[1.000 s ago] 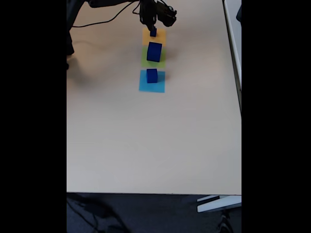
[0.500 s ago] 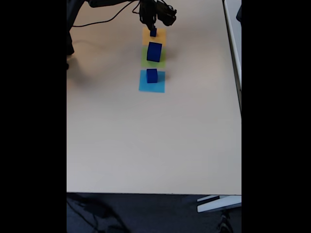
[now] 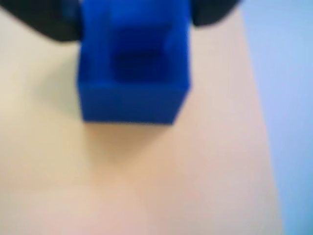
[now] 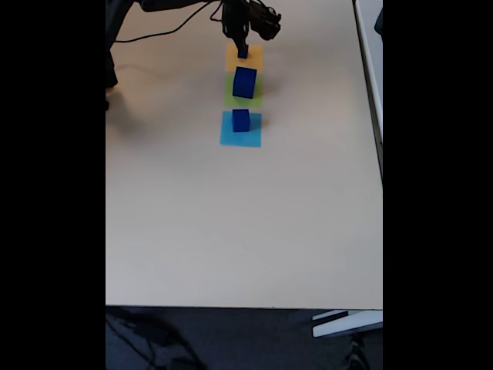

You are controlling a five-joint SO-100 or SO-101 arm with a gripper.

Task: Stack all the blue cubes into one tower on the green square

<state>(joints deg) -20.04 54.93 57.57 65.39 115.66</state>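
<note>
Cable (image 4: 166, 32) is trailing across the upper left of the fixed view, running toward the dark arm at the top centre. Just right of it, the gripper (image 4: 243, 45) is reaching down over the small cube (image 4: 243, 52), which is sitting on the orange square (image 4: 254, 60) at the top of the column of three coloured squares. Whether the gripper is spread or pinching the small cube I cannot tell; the picture is too small there. The blurred wrist view is showing a blue cube (image 3: 133, 68) close up in the upper left, between dark shapes at the top edge, but contact is unclear.

Below the orange square, the large cube (image 4: 244, 82) is standing on the green square (image 4: 231, 97), so the base of the tower is looking done. Lower still, the medium cube (image 4: 241, 119) is resting on the light-blue square (image 4: 240, 137), apart from the others. The tabletop (image 4: 231, 231) is stretching away below.

By my judgement, two placements are remaining: the medium cube and the small cube are both still needing to go onto the large one.
</note>
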